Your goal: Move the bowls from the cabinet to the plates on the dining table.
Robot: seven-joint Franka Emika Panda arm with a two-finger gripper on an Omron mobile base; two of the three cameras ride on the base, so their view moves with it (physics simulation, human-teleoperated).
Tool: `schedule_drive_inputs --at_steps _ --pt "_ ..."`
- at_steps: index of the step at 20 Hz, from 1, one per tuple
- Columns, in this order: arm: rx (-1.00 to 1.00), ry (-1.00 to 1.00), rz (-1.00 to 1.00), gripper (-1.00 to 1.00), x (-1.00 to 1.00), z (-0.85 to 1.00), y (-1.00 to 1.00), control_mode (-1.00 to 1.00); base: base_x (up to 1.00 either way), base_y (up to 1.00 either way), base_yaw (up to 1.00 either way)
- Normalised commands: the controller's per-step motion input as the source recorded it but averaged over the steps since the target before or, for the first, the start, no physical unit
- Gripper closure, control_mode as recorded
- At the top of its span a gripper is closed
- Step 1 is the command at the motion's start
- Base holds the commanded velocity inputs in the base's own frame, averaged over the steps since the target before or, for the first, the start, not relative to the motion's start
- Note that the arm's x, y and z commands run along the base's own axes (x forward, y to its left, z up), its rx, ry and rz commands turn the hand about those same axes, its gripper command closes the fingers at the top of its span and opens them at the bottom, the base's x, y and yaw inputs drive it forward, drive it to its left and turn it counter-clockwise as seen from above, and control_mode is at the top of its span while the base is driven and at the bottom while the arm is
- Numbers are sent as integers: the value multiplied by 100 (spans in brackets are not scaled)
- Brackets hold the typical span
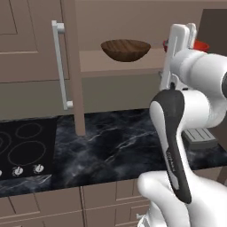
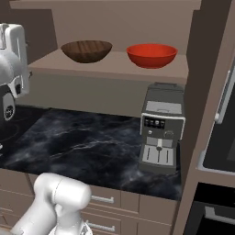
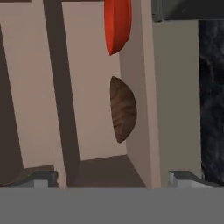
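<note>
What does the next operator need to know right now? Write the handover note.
Gripper: open, holding nothing, pointed into the open cabinet.
Bowls: the brown wooden bowl and the red bowl sit side by side on the cabinet shelf, apart, above the marble counter and the coffee machine.
Done: cabinet door open.
Left: grasp each bowl and carry it to a plate on the dining table.

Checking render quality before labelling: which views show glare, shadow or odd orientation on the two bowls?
Right base view: the glossy red bowl carries soft highlights on its side, the dark wood-grain bowl looks matte, and both stand sharp on the taupe cabinet shelf. Left base view: the white arm blocks most of the red bowl. Hand view: rolled sideways, the bowls appear on edge, slightly soft.
</note>
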Motion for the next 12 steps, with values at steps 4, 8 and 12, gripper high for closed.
schedule_drive_inputs --at_steps 4,8,12 --pt "0 13 -39 -100 0 0 -34 -100 0 0 0" --pt "0 13 -37 -100 0 0 -42 -100 0 0 0" --pt "0 13 -34 -100 0 0 -55 -100 0 0 0"
